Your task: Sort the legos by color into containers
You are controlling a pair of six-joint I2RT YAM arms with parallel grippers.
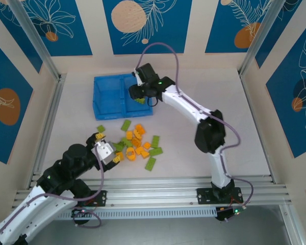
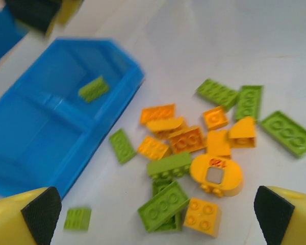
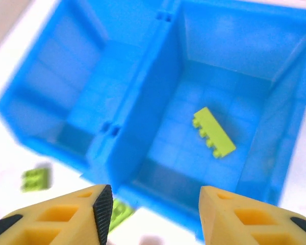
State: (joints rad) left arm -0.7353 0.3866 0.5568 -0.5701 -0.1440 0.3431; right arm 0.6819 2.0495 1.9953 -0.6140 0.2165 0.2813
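The legos (image 1: 137,143), orange-yellow and lime green, lie in a loose pile on the white table just in front of the blue tray (image 1: 109,97). My left gripper (image 2: 158,214) hangs open above the near side of that pile (image 2: 194,148), nothing between its fingers. My right gripper (image 3: 155,214) hovers open over the front of the tray's right compartment (image 3: 255,61). One long green brick (image 3: 213,132) lies flat on that compartment's floor, apart from the fingers. The left compartment (image 3: 71,76) holds nothing. The same green brick (image 2: 93,89) appears in the left wrist view.
A central divider (image 3: 148,97) splits the tray. Stray green bricks lie outside its front wall (image 3: 35,178), (image 3: 120,212), and one sits alone near my left finger (image 2: 76,218). Metal rails run along the table's near edge (image 1: 158,196) and left side.
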